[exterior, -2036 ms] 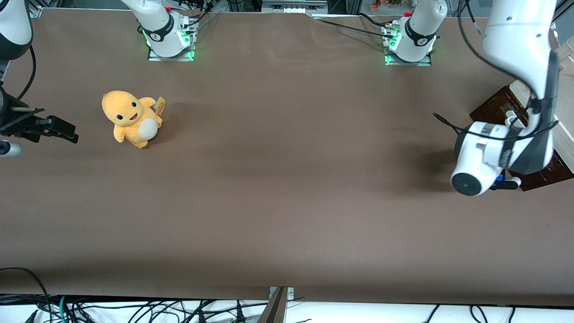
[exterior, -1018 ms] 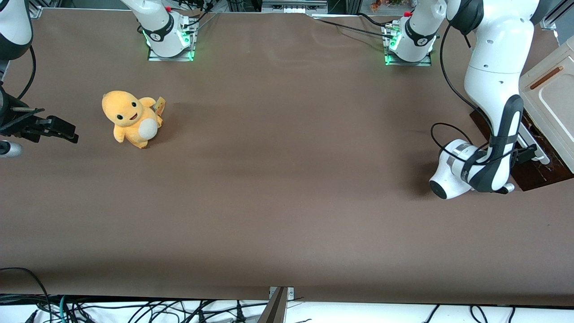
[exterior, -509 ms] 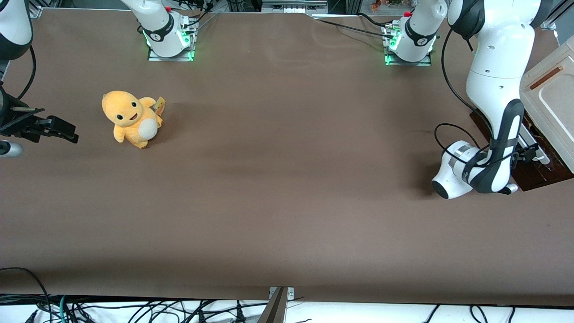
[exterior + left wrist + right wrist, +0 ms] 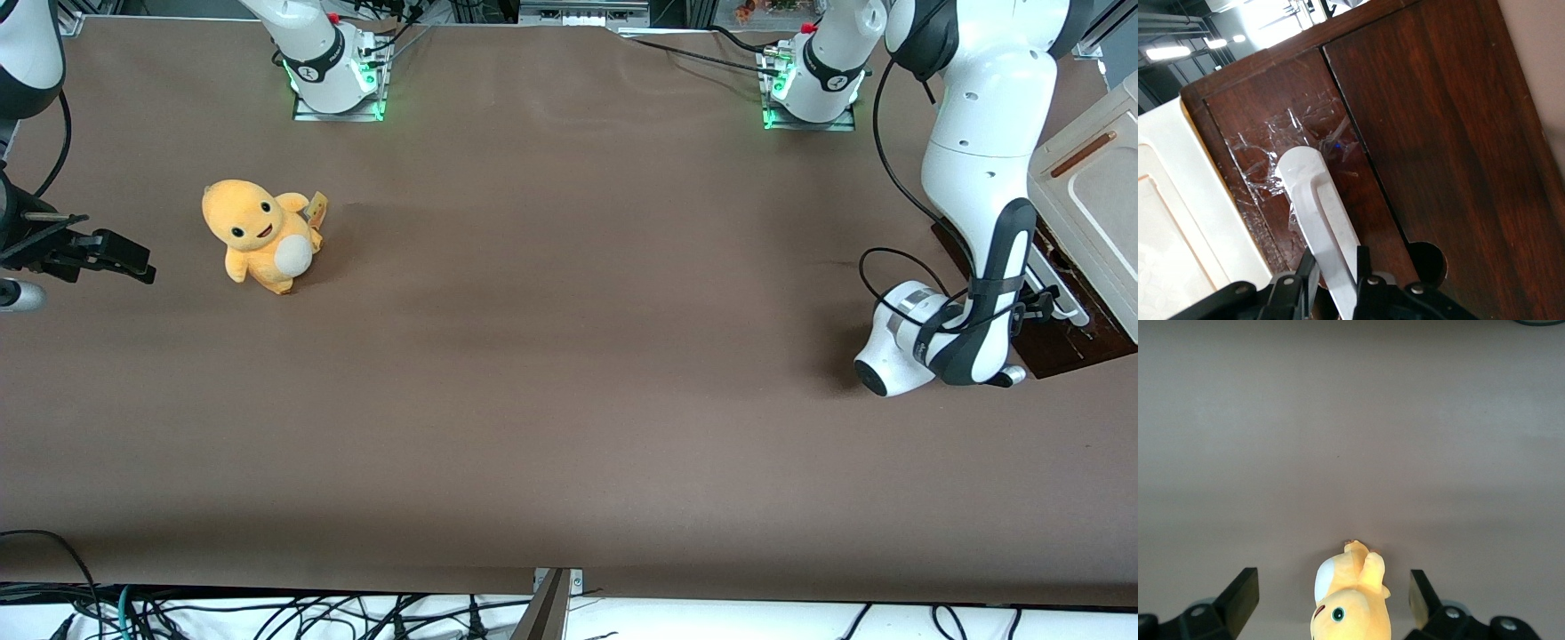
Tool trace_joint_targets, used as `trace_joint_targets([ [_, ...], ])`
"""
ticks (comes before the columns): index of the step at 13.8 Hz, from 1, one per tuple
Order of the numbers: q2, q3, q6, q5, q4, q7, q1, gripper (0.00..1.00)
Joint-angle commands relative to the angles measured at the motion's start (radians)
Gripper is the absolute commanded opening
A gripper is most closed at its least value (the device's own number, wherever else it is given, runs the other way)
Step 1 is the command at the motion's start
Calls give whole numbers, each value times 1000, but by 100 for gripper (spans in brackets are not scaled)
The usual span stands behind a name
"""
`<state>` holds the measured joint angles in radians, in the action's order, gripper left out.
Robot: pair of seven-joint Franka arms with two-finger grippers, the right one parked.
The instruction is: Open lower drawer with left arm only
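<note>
The lower drawer (image 4: 1265, 147) has a dark reddish-brown wooden front with patches of clear tape and a long white bar handle (image 4: 1318, 207). My left arm's gripper (image 4: 1336, 275) is at that handle, one black finger (image 4: 1306, 277) pressed on each flat side of the bar, so it is shut on it. In the front view the white left arm (image 4: 973, 178) reaches down at the working arm's end of the table. Its gripper (image 4: 1038, 307) is at the handle (image 4: 1067, 307) over the dark drawer front (image 4: 1071, 342).
A cream panel (image 4: 1093, 187) with a thin brown slot lies beside the drawer front. A second dark wooden panel (image 4: 1451, 133) with a round cutout adjoins it. A yellow plush toy (image 4: 260, 233) sits toward the parked arm's end of the brown table (image 4: 569, 356).
Two seconds ago the arm hid the cream panel and its wrist was higher. It has since swung down to the handle. Over the last half second it barely shifts.
</note>
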<state>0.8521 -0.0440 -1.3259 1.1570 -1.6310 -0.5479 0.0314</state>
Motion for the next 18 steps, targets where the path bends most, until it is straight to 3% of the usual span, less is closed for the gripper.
trace_joint_targets([
  [1, 30, 7, 8, 20, 54, 43, 13, 18],
  [9, 31, 12, 16, 6, 73, 51, 48, 16],
  [12, 39, 13, 17, -49, 108, 55, 73, 15],
  [18, 51, 12, 31, -83, 115, 55, 111, 12],
])
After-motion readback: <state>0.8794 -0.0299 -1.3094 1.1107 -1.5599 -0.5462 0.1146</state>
